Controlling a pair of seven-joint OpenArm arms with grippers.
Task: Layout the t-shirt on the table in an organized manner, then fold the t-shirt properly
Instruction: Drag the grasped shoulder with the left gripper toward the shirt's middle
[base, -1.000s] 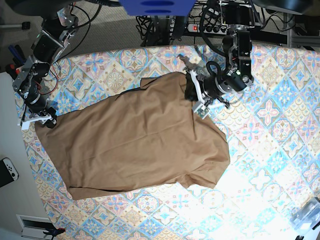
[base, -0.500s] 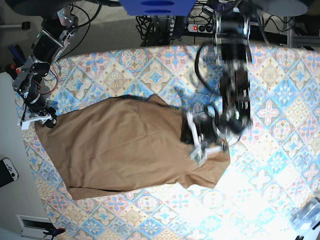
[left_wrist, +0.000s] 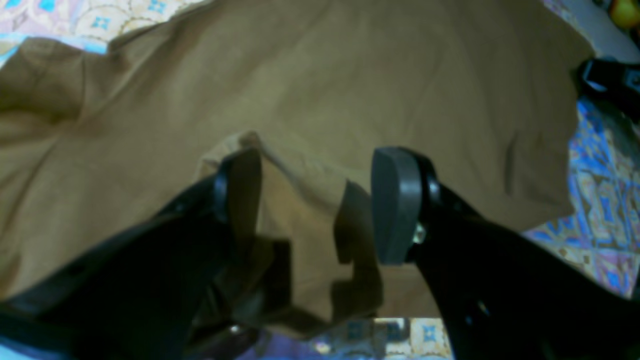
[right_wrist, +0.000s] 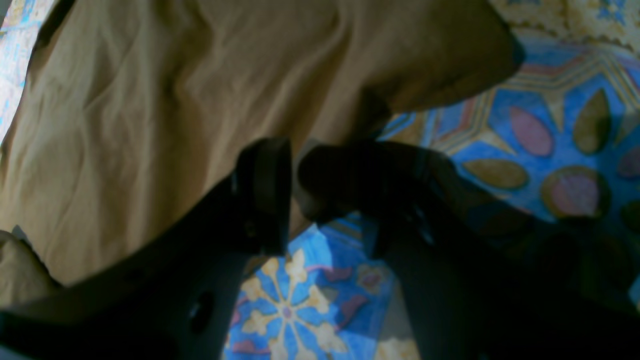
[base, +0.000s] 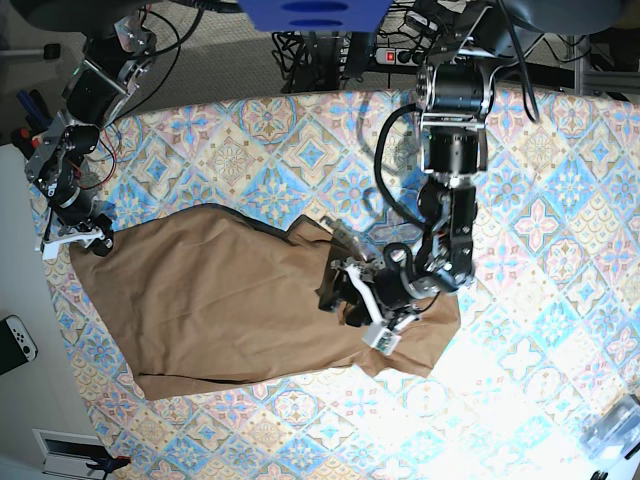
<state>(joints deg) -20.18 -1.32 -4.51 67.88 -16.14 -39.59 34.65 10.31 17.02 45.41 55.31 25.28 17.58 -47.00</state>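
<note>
Left wrist view: the left gripper (left_wrist: 315, 205) has its jaws spread wide. A raised fold of the t-shirt (left_wrist: 350, 85) stands between the fingers, touching the near finger and clear of the far pad (left_wrist: 392, 200). Judgement: the cloth is released here so that the carried edge drops onto the shirt body and forms a fold. The table (left_wrist: 600, 200) shows at the right edge.

Right wrist view: the right gripper (right_wrist: 292, 195) has its two fingertips (right_wrist: 265, 185) close together, a narrow gap showing between them. The t-shirt (right_wrist: 175, 100) runs behind and over the fingers; whether cloth is pinched in that gap I cannot tell. The gripper sits at the shirt's edge over the table (right_wrist: 525, 130), probably to anchor that end while the other arm works.

Base view: the t-shirt (base: 200, 300) lies on the table (base: 560, 240), long axis across the frame, one side doubled over with a ragged peak near the middle. The left gripper (base: 362, 305) is low over the folded part; the right gripper (base: 75, 238) is at the shirt's far corner. The fold looks uneven, so smoothing seems needed.
</note>
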